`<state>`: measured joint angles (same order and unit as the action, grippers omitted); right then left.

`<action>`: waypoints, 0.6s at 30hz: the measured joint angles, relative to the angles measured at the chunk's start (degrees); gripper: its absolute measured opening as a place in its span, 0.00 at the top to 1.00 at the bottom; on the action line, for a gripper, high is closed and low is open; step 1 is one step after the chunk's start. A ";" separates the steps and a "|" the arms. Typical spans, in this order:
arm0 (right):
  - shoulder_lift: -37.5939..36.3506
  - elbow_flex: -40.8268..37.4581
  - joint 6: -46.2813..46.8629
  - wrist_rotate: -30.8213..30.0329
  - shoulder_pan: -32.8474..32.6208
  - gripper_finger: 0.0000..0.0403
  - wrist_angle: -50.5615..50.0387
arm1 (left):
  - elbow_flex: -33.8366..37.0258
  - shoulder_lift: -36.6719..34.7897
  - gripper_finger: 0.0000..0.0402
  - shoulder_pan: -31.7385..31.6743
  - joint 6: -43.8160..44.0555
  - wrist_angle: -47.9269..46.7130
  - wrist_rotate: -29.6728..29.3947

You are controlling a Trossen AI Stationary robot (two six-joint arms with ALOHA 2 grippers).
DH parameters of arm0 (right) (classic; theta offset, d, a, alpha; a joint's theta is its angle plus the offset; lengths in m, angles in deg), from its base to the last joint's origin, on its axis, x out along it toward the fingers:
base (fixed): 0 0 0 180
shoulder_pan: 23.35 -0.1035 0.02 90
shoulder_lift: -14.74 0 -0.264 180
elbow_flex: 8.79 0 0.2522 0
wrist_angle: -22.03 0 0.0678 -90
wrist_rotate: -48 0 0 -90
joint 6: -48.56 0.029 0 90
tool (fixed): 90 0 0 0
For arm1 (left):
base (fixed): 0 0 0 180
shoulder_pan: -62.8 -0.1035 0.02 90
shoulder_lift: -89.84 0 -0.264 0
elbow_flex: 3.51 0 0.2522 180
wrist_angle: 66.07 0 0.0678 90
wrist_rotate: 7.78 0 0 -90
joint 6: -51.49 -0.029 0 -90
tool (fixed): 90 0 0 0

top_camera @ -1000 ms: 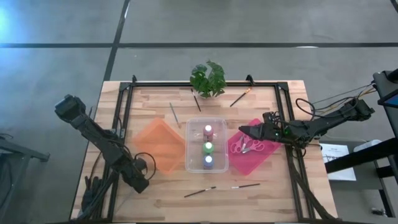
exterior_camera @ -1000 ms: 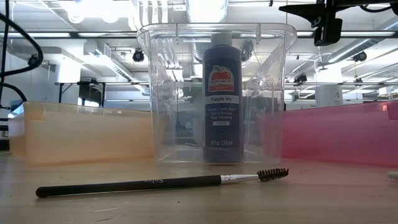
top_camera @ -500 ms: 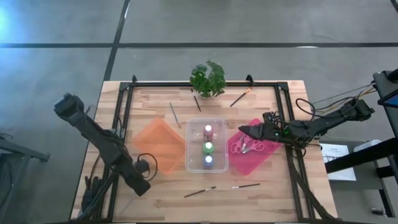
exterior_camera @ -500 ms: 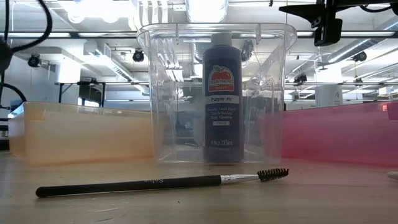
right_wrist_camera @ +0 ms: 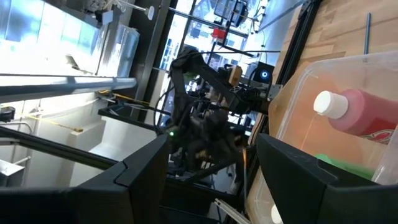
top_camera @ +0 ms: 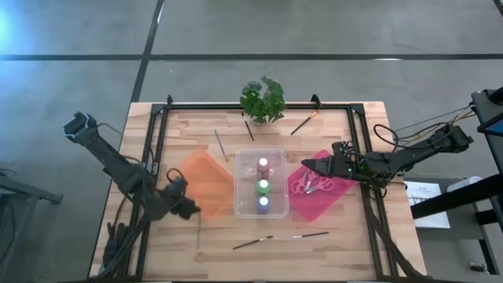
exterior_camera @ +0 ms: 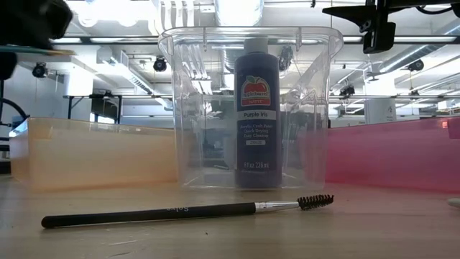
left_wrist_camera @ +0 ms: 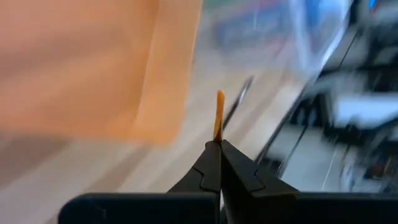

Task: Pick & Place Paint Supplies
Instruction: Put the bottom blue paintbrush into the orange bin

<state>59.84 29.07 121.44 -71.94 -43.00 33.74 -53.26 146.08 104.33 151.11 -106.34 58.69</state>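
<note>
My left pincer [top_camera: 191,209] is moving well above the table [top_camera: 354,236] with its fingers pressed together on a thin paintbrush [left_wrist_camera: 219,116], whose orange tip pokes out just past the fingertips in the left wrist view; in the high view a thin line below the pincer may be its shaft, though I cannot be sure. The orange tray [top_camera: 206,182] lies right beside this pincer, and the clear bin [top_camera: 244,206] stands just beyond the tray. Inside the bin I see three paint bottles in a row: the pink bottle [top_camera: 263,167] farthest from my left pincer, the green bottle [top_camera: 263,187] in the middle, and the blue bottle [top_camera: 263,204] nearest to it. My right pincer [top_camera: 308,166] hangs over the pink tray [top_camera: 338,193] with its fingers spread and nothing between them; the pink-handled scissors [top_camera: 309,185] lie in that tray just beside it, and the bin is the next thing over. Two more brushes [top_camera: 253,243] [top_camera: 310,234] lie on bare wood on the near side of the bin, between my two pincers, with one of them stretched in front of the bin in the low view. Three others [top_camera: 221,145] [top_camera: 248,129] [top_camera: 303,123] rest farther off, near the leafy plant [top_camera: 263,99], well apart from either pincer.
</note>
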 joint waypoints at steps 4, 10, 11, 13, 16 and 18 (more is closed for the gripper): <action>0.00 0.00 -0.04 0.02 0.00 0.41 -0.02 | 0.00 -1.17 0.99 -2.22 4.70 -0.57 -10.01; 0.00 0.00 -0.07 0.41 0.00 0.41 -0.56 | 1.91 -0.90 0.99 -4.18 16.66 -0.48 -24.02; 0.00 0.00 -0.05 0.47 -0.01 0.41 -0.77 | 2.56 -0.89 0.99 -4.19 18.90 -0.73 -25.86; -0.02 0.00 0.02 0.90 0.02 0.41 -1.46 | 3.83 -0.45 0.99 -4.47 23.81 -0.89 -29.73; 0.00 0.00 0.07 1.78 -0.01 0.41 -1.71 | 5.05 0.90 0.99 -5.80 26.83 -1.40 -32.16; -0.02 0.00 -0.01 2.14 -0.16 0.41 -1.70 | 5.25 2.29 0.99 -8.14 26.94 -0.73 -31.05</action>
<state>59.82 29.07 121.43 -69.80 -43.16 32.03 -48.02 148.37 96.19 178.05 -107.07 27.65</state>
